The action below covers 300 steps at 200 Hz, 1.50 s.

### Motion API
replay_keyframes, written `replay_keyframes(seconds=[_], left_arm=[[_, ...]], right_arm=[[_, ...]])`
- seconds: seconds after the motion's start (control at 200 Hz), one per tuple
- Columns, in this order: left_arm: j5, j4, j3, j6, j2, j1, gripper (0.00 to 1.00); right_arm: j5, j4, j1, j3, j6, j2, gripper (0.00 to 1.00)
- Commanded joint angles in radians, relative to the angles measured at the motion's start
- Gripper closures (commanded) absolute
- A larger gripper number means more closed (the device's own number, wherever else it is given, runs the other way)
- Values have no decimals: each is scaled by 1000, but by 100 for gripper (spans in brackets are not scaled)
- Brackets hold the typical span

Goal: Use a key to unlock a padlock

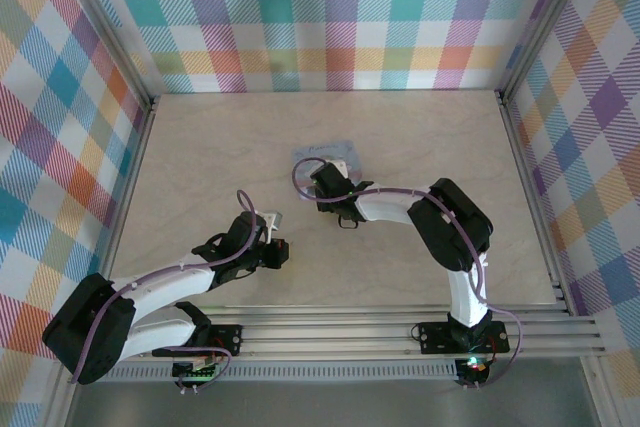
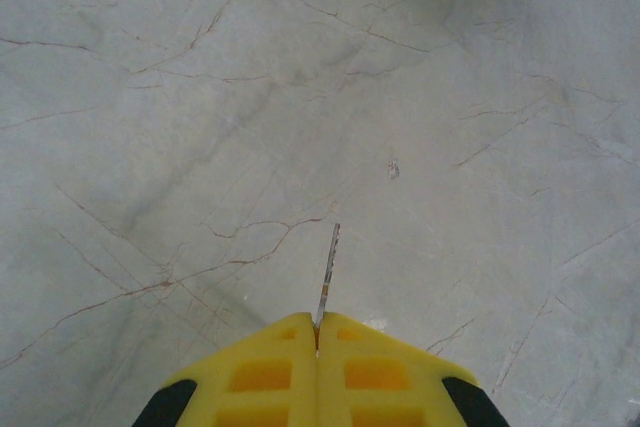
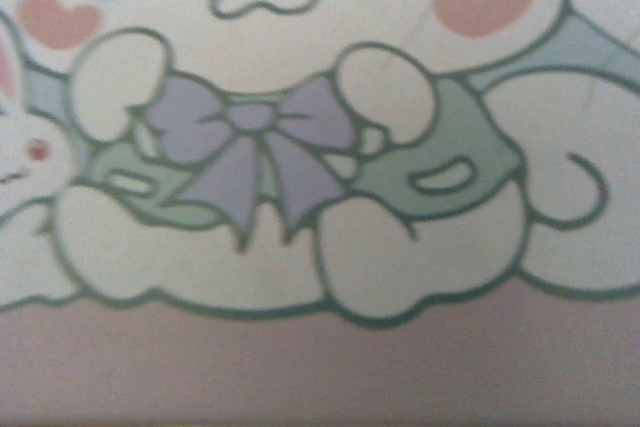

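My left gripper (image 2: pixel 318 332) is shut on the key (image 2: pixel 328 269), a thin pale metal blade seen edge-on, sticking forward from between the yellow fingertips (image 2: pixel 262 372) above the bare marble tabletop. In the top view the left gripper (image 1: pixel 268 225) hovers left of centre. The right gripper (image 1: pixel 328 171) is pressed close over the pale blue cartoon tin (image 1: pixel 332 152); its fingers are part open. Up close, the right wrist view looks onto the tin's lid (image 3: pixel 300 77) with its white cartoon figure. The padlock is hidden from sight.
The marble table (image 1: pixel 200 147) is walled by plaid panels at the back and both sides. An aluminium rail (image 1: pixel 350 327) runs along the near edge by the arm bases. Open tabletop lies left and right of the tin.
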Motion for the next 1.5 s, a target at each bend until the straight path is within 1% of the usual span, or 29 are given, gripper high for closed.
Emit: replay_keyframes(seconds=[0.0,0.48,0.675,0.855,1.005,1.3,1.495], left_arm=[[-2,10,-12,6,-6,9,100],[-5,1,-18,6,-10,10,100],[-14,-12,-22,9,-29,11,100],[-18,-24,-26,11,-46,10,100],[-20,-30,-32,11,-66,10,100],[-15,-59,-43,18,-147,10,100],[-3,-85,-57,36,-215,10,100]], right_arm=[[-4,6,14,33,-31,14,45],[-32,-10,16,78,-70,65,50],[-32,-15,16,93,-79,74,55],[-32,-10,16,89,-90,65,65],[-36,-16,15,83,-100,51,78],[-72,-39,16,44,-95,-4,90],[-131,-84,16,10,-83,-64,99]])
